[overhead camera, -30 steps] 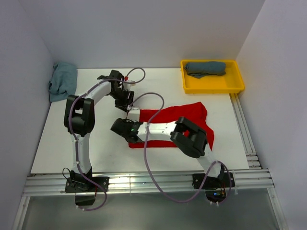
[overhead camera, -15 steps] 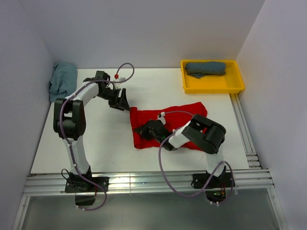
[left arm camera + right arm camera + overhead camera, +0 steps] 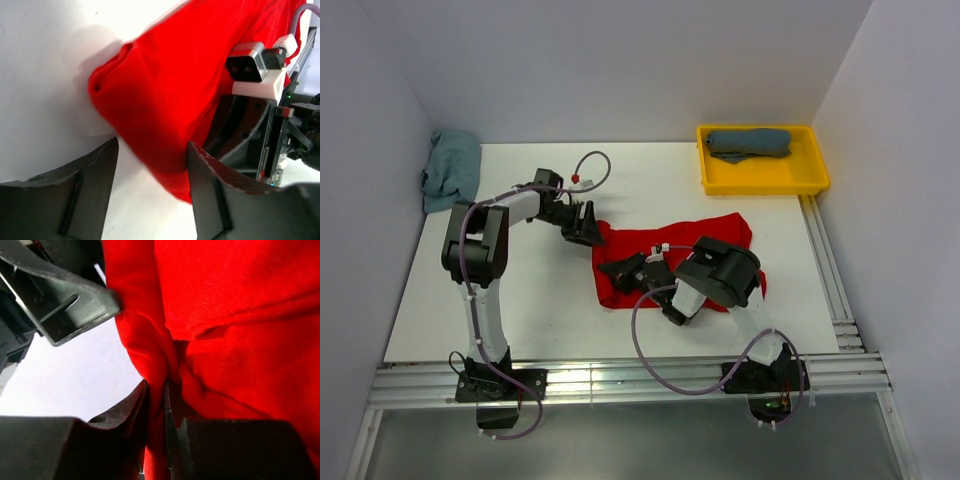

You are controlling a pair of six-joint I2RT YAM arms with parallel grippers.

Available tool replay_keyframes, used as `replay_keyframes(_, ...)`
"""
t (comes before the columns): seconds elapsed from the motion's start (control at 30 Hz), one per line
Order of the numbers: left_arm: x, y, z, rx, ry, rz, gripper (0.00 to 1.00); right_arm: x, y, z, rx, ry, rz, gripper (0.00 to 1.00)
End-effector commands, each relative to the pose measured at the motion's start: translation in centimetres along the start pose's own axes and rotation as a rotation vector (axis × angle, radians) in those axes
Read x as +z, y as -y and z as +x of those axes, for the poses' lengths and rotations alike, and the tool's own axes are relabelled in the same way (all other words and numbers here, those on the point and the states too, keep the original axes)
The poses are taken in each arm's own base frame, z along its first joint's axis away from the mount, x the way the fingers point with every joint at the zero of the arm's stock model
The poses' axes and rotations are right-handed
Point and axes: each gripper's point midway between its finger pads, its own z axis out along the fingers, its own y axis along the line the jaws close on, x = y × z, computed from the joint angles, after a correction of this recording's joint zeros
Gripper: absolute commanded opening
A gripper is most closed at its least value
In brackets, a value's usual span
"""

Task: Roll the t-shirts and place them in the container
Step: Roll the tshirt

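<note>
Right hand (image 3: 619, 272) pinches red shirt (image 3: 706, 238) fold, middle of frame. Left hand (image 3: 587, 231) wide apart, just beside shirt's upper left corner.

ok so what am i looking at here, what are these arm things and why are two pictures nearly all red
These are two robot arms bolted at the near edge of a white table, each ending in a two-finger gripper. The wide picture is from a fixed camera overhead; the two close-ups come from cameras on the wrists, so they show mostly red cloth. The right gripper pinches a fold of the red t-shirt. The left gripper is open at the shirt's edge. A blue-grey shirt lies in a yellow tray, and a teal shirt is bunched at the far left.
</note>
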Motion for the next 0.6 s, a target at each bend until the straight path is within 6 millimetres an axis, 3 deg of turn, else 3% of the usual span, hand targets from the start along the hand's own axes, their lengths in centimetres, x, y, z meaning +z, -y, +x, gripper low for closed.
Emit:
replay_keyframes(0.0,1.4,0.1,-1.5,0.043,0.028,-0.024,0.61,-0.4,0.8,0.4,0.090,-0.035,0.010,0.12)
replay_keyframes(0.03,1.4,0.2,-1.9,0.042,0.031,-0.039,0.59,-0.4,0.6,0.4,0.079,-0.036,0.008,0.12)
replay_keyframes(0.13,1.4,0.0,-2.3,0.035,0.023,-0.102,0.41,-0.4,1.1,0.4,0.031,-0.030,0.059,0.14)
replay_keyframes(0.17,1.4,-0.1,-2.2,0.036,0.015,-0.121,0.35,-0.5,2.2,0.2,0.008,-0.019,0.118,0.17)
replay_keyframes(0.2,1.4,-0.5,-2.1,0.037,0.004,-0.175,0.20,-0.6,2.7,0.1,-0.016,-0.014,0.153,0.24)
replay_keyframes(0.23,1.3,-0.5,-2.1,0.035,-0.008,-0.198,0.12,-0.3,1.5,0.1,-0.068,-0.012,0.153,0.29)
replay_keyframes(0.27,1.2,-0.6,-2.0,0.036,-0.016,-0.217,0.04,-0.8,3.7,-0.6,-0.112,0.020,0.272,0.39)
replay_keyframes(0.3,1.2,-0.9,-1.9,0.038,-0.023,-0.256,0.01,-0.9,3.9,-0.9,-0.152,0.035,0.309,0.44)
replay_keyframes(0.33,1.0,-0.9,-1.8,0.038,-0.033,-0.282,0.00,-0.6,2.0,-0.8,-0.216,0.045,0.301,0.47)
replay_keyframes(0.37,0.9,-1.1,-1.7,0.038,-0.039,-0.300,0.00,-1.5,3.9,-1.5,-0.261,0.063,0.416,0.52)
replay_keyframes(0.43,0.6,-1.3,-1.6,0.045,-0.055,-0.349,0.00,-1.4,1.2,-2.0,-0.371,0.123,0.425,0.55)
replay_keyframes(0.47,0.6,-1.2,-1.7,0.048,-0.060,-0.358,0.00,-2.6,2.6,-2.5,-0.420,0.139,0.531,0.57)
replay_keyframes(0.53,0.4,-1.2,-2.0,0.060,-0.063,-0.388,0.00,-2.6,-0.4,-3.4,-0.516,0.222,0.539,0.59)
replay_keyframes(0.57,0.4,-1.3,-1.7,0.057,-0.077,-0.402,0.00,-3.6,0.2,-3.3,-0.567,0.225,0.607,0.60)
